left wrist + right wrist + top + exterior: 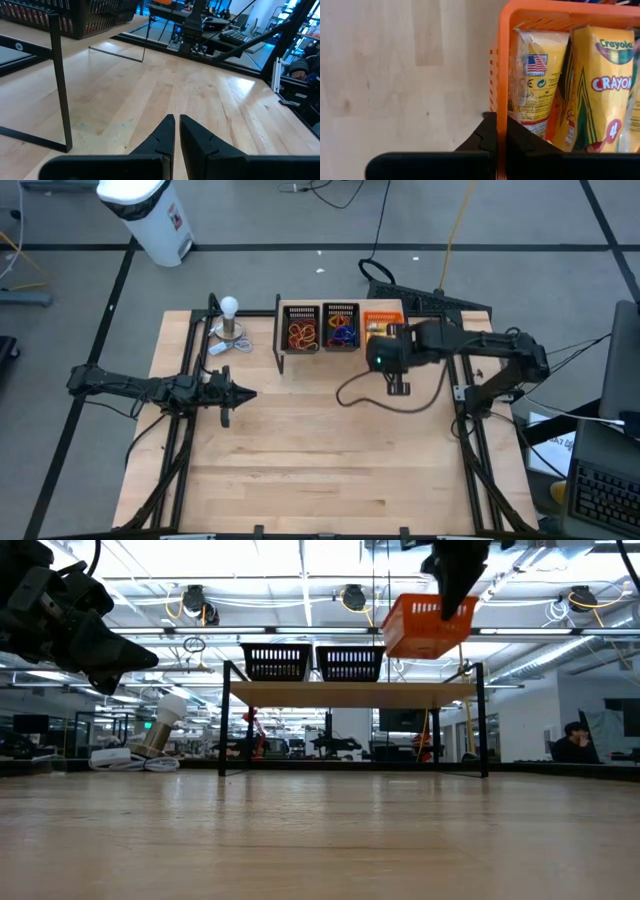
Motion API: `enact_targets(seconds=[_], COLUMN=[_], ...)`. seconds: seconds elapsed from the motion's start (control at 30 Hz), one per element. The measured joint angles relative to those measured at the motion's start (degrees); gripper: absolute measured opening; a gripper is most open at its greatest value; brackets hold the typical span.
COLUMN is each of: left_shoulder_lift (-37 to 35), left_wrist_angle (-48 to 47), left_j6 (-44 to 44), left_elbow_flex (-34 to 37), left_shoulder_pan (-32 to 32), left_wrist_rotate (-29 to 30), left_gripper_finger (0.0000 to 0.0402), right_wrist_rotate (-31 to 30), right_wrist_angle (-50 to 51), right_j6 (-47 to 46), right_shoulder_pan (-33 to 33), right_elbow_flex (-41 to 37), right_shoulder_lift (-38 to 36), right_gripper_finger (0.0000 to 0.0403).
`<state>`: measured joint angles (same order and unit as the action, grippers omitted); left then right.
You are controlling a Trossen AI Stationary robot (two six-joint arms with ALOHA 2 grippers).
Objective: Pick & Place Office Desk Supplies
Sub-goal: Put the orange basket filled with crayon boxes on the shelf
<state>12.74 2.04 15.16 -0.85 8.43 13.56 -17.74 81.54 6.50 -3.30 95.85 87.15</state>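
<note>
We read "Crayola" and "CRAYON" with a "4" on the yellow packets (600, 85), one beside them bearing a small American flag mark. They stand upright inside the orange bin (501, 65), whose wall the right tool (500, 137) pinches, lifting it tilted above the shelf (350, 693) where the two black mesh bins (312, 662) sit. Orange rubber bands (301, 334) fill the bin farthest from the orange one; blue rings (342, 334) the nearer. The left tool (177, 131), clenched and empty, hovers over the tabletop (330, 450), well apart.
</note>
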Motion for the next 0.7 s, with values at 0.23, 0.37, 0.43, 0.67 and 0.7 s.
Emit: enact_targets(seconds=[0.23,0.37,0.43,0.67,0.7], left_shoulder_lift=[0.0,0.0,0.0,0.0,0.0], left_wrist_angle=[0.0,0.0,0.0,0.0,0.0], left_j6=[0.0,0.0,-0.1,-0.2,-0.2], left_elbow_flex=[0.0,0.0,0.0,0.0,0.0], left_shoulder_pan=[0.0,0.0,0.0,0.0,0.0], left_wrist_rotate=[0.0,0.0,-0.1,-0.2,-0.2], left_gripper_finger=[0.0026,0.0026,0.0026,0.0026,0.0026], right_wrist_rotate=[2.9,4.3,4.3,4.5,4.5], right_wrist_angle=[-2.3,-4.1,-5.0,-11.3,-12.2], right_j6=[6.9,8.9,9.6,13.7,14.1], right_shoulder_pan=[-8.1,-11.6,-12.6,-14.0,-14.0], right_elbow_flex=[0.0,-1.0,-2.0,-6.4,-7.3], right_shoulder_lift=[0.0,0.0,0.0,0.0,0.0], right_gripper_finger=[0.0000,0.0000,0.0000,0.0000,0.0000])
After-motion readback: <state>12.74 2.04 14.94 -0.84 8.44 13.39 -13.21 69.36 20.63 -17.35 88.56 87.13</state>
